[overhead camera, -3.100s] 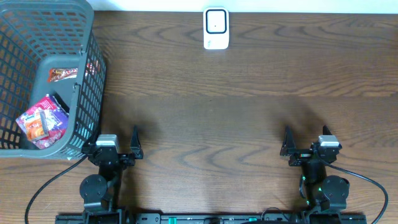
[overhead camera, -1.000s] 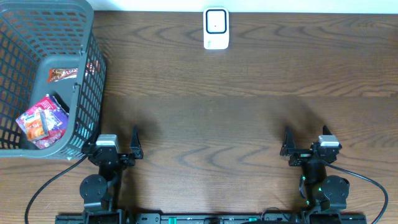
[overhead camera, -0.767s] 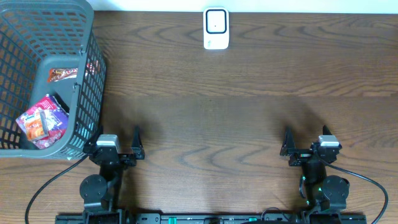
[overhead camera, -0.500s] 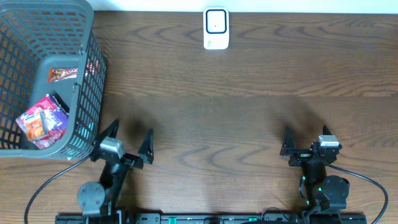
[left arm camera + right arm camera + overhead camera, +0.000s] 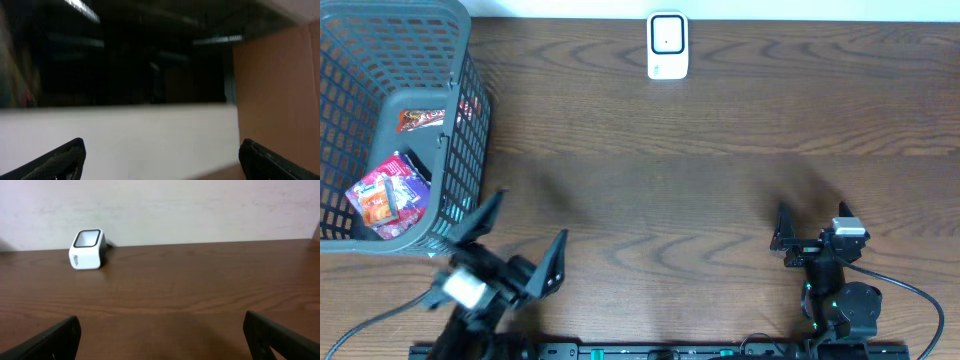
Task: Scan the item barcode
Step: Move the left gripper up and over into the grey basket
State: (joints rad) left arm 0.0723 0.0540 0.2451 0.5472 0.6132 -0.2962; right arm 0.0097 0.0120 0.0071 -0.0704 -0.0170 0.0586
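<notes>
Colourful snack packets lie in the grey basket at the left, with a red-brown packet farther back; no barcode is readable. The white scanner stands at the table's far edge and also shows as the scanner in the right wrist view. My left gripper is raised and tilted beside the basket's near right corner, open and empty. Its wrist view is blurred, and the left gripper there faces a white wall. My right gripper rests low at the near right, open and empty, and the right gripper faces bare table.
The brown wooden table spreads between basket and scanner. The basket's mesh wall stands close to my left fingers. A pale wall runs behind the table's far edge. Cables trail from both grippers' wrists at the near edge.
My left arm has lifted from its rest and swung, its open gripper now tilted and higher next to the basket. The right arm has not moved.
</notes>
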